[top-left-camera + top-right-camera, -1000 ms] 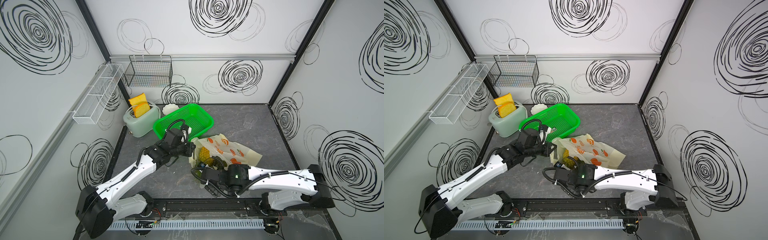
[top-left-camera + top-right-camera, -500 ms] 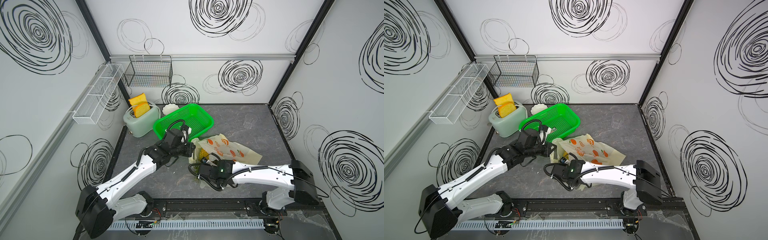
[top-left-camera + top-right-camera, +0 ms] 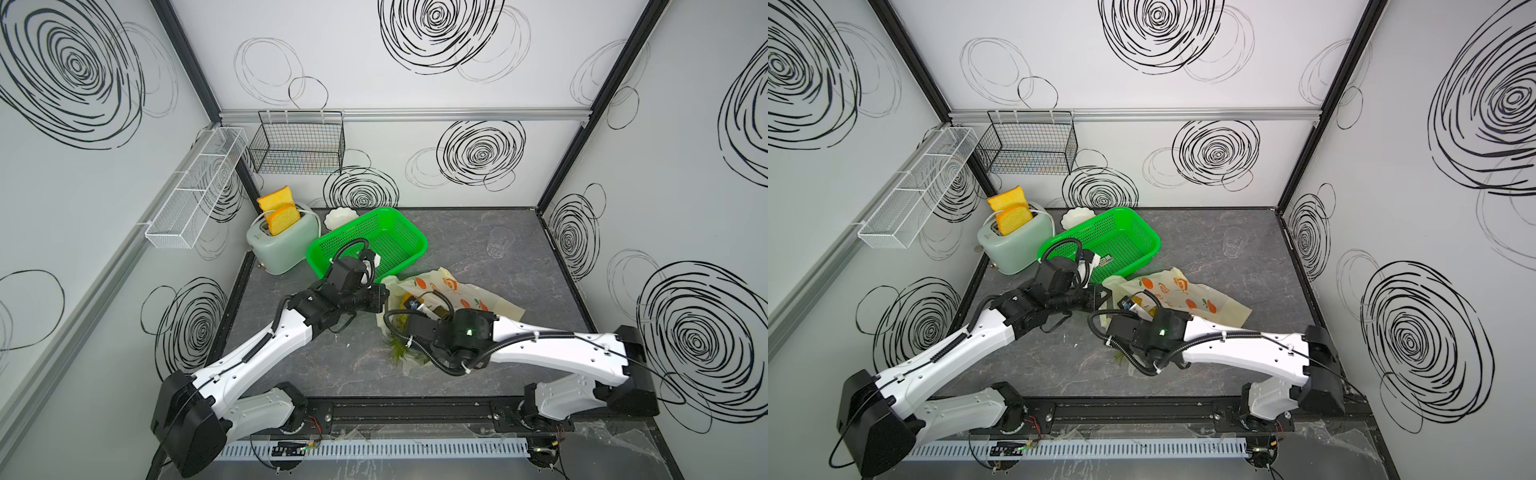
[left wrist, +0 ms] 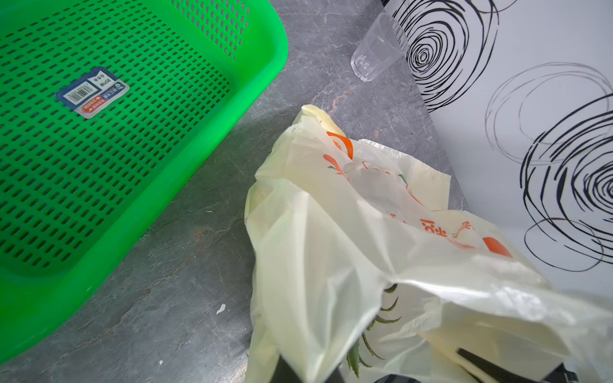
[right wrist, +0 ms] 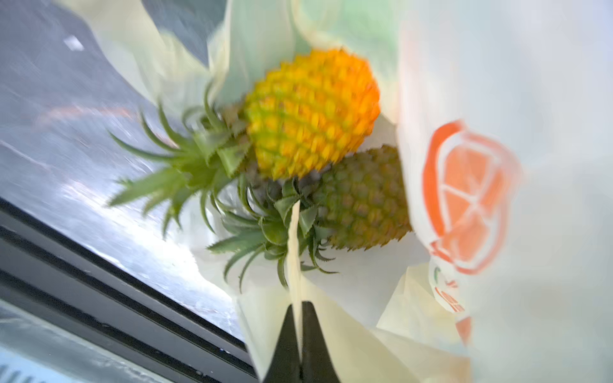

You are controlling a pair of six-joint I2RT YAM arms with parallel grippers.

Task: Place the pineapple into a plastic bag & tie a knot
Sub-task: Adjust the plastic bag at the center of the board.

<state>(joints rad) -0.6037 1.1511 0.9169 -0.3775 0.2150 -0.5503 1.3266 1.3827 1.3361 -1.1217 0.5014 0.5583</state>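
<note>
Right gripper (image 5: 300, 335), nearest the front rail, was clamped flat on a thin edge of the plastic bag (image 5: 481, 83). A yellow pineapple (image 5: 311, 112) and a greener pineapple (image 5: 361, 199) lay inside, with their crowns at the opening. Left gripper (image 3: 381, 297) was pinched shut on the opposite rim. The bag lay on the table just beside the green basket (image 3: 374, 237). Nothing was tied yet. Best to lift both rims evenly, slide the fruit deeper and avoid tearing the film.

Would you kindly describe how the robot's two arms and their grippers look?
The left arm and right arm have glossy white shell links, black joints and bases, with black ribbed cables looped outside. A small green light glows on the right wrist. The right gripper has tapered black fingers.
</note>
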